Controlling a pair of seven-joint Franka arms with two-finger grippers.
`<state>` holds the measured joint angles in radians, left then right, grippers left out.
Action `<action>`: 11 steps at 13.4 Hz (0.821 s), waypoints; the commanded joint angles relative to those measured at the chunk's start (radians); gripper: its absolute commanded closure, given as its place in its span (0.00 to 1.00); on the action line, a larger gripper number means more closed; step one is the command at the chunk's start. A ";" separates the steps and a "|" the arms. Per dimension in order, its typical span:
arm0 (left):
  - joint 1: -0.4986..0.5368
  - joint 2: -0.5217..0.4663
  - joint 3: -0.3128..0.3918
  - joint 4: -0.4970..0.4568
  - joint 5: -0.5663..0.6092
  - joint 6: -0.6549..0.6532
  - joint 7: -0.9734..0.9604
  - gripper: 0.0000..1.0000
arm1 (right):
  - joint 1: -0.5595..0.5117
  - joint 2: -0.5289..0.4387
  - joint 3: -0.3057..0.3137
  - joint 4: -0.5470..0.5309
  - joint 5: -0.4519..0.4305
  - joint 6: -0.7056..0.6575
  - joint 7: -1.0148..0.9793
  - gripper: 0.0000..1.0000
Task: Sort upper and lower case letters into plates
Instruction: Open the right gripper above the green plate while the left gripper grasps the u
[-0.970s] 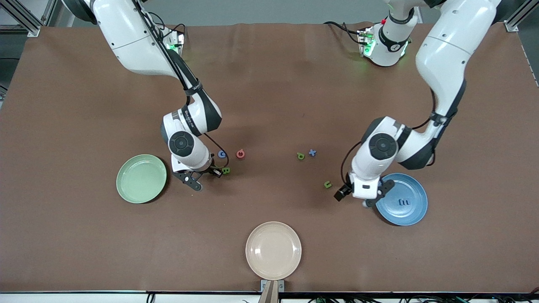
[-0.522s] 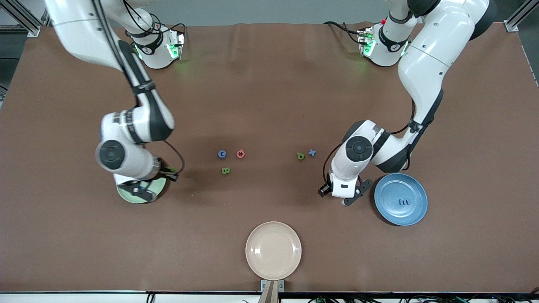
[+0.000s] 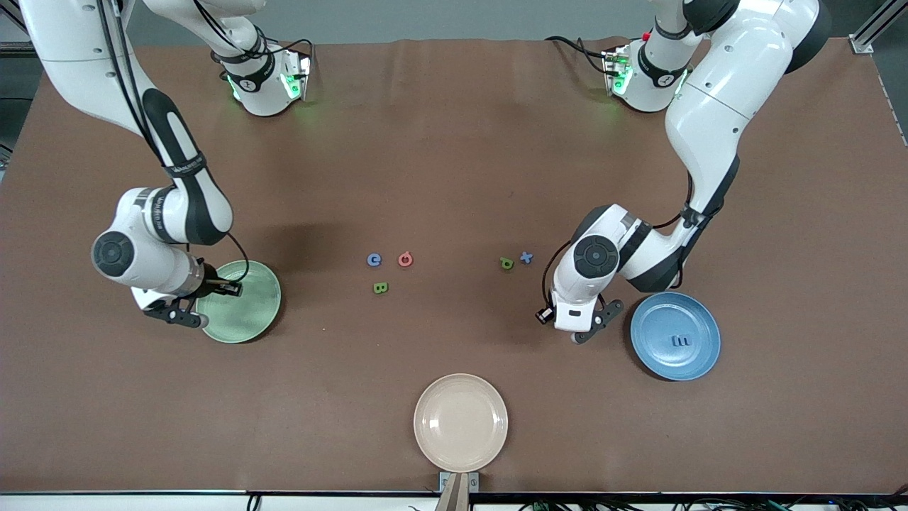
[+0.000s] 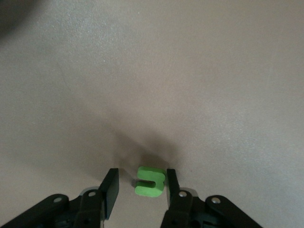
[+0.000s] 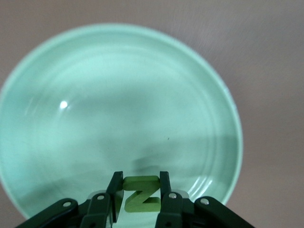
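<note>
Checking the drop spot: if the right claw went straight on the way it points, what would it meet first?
Most likely the pale green plate. The right claw, shut on a green letter Z, points down at the plate's inner surface near its rim; nothing else shows in between, though the gap is unclear.

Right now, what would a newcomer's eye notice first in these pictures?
The right gripper holds a green letter Z over the pale green plate. The left gripper is open around a small green letter on the table beside the blue plate, which holds one blue letter.
</note>
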<state>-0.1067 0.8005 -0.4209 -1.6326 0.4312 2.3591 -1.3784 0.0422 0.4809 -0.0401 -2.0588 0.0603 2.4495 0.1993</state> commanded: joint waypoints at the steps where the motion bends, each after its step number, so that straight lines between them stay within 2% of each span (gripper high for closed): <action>1: -0.014 0.019 0.005 0.030 0.003 -0.017 -0.014 0.52 | -0.004 -0.027 0.014 -0.037 -0.008 0.017 -0.006 0.89; 2: -0.015 0.023 0.005 0.030 0.003 -0.015 -0.014 0.52 | -0.004 -0.027 0.014 -0.026 -0.008 -0.001 -0.012 0.48; 3: -0.015 0.031 0.005 0.030 0.003 -0.015 -0.014 0.57 | -0.004 -0.027 0.014 -0.008 -0.008 -0.020 -0.012 0.00; 4: -0.015 0.032 0.005 0.030 0.003 -0.015 -0.014 0.65 | -0.004 -0.027 0.014 0.006 -0.008 -0.033 -0.012 0.00; 6: -0.011 0.029 0.005 0.033 0.009 -0.015 -0.008 0.92 | 0.001 -0.034 0.016 0.063 -0.008 -0.113 0.005 0.00; 8: 0.007 0.003 0.005 0.033 0.020 -0.018 -0.004 0.98 | 0.017 -0.060 0.025 0.130 -0.004 -0.258 0.093 0.00; 11: 0.065 -0.070 0.004 0.033 0.021 -0.089 0.042 0.99 | 0.169 -0.111 0.028 0.129 0.012 -0.293 0.352 0.00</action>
<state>-0.0789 0.7968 -0.4145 -1.5940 0.4339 2.3323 -1.3693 0.1095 0.4175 -0.0117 -1.9007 0.0653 2.1669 0.3980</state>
